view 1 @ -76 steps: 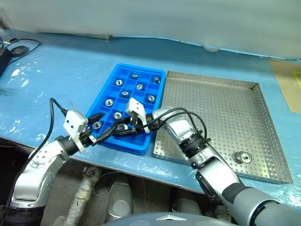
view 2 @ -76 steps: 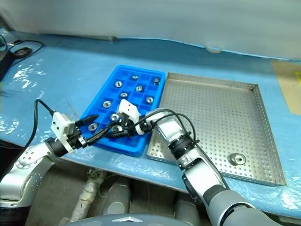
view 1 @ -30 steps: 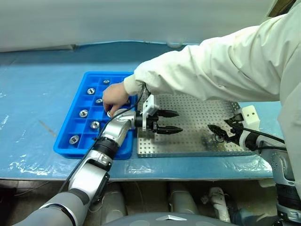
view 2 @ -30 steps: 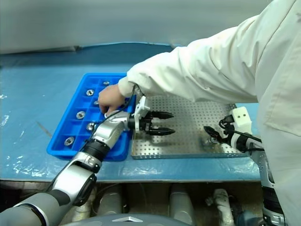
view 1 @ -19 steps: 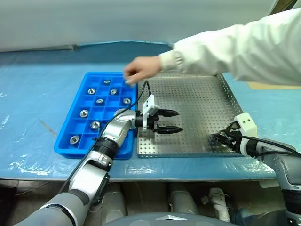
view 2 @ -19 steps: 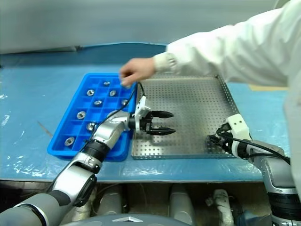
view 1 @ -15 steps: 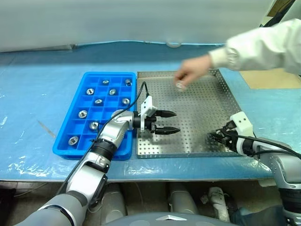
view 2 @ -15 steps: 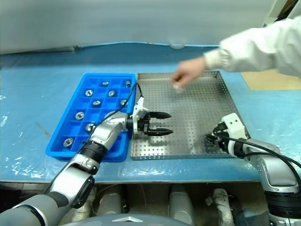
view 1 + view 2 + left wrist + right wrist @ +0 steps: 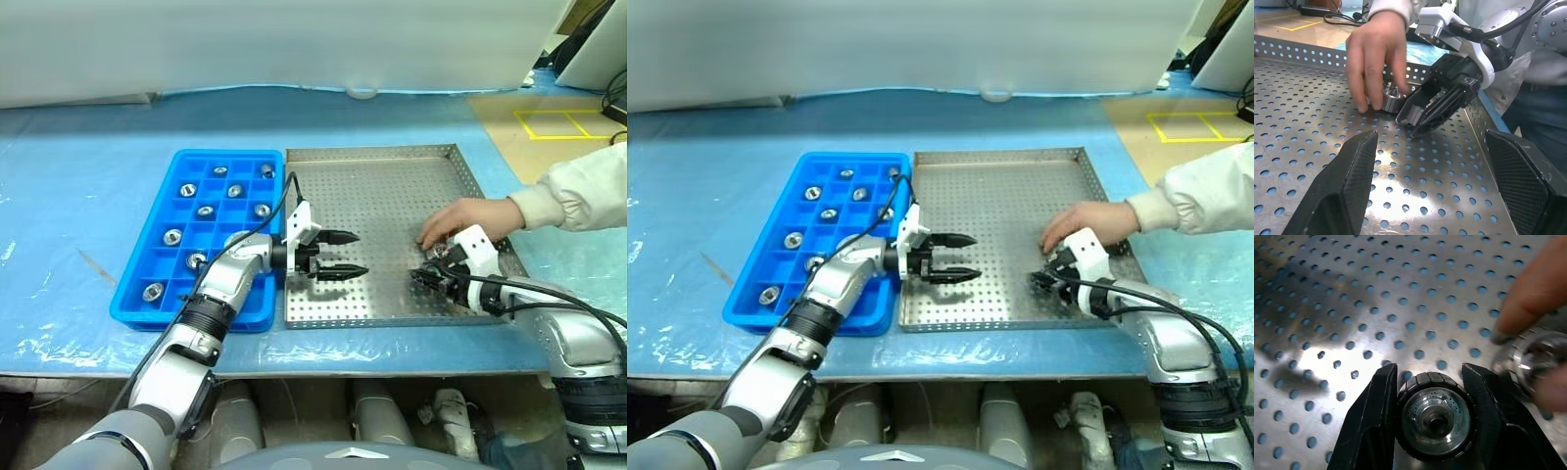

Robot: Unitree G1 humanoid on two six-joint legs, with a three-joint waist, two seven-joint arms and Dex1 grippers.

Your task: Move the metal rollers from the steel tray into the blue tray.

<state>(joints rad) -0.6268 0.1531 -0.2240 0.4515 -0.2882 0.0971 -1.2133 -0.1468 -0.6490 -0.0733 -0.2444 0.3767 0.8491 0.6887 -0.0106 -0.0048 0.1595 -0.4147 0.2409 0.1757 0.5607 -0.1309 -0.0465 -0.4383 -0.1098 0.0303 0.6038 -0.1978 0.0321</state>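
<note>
Right gripper (image 9: 1431, 396) clamped on a roller (image 9: 1435, 417) near the steel tray's (image 9: 392, 155) right edge, beside a person's hand (image 9: 460, 220) setting another; left gripper (image 9: 345, 255) apart, empty; several rollers already fill the blue tray (image 9: 147, 230).

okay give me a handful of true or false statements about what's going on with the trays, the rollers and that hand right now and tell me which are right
1. The right gripper is shut on a metal roller. True.
2. The left gripper holds a roller. False: it is open and empty, over the steel tray.
3. A person's hand rests in the steel tray, touching another roller. True.
4. The blue tray has no rollers in it. False: several compartments hold one.
5. The blue tray lies to the robot's right of the steel tray. False: to its left.
</note>
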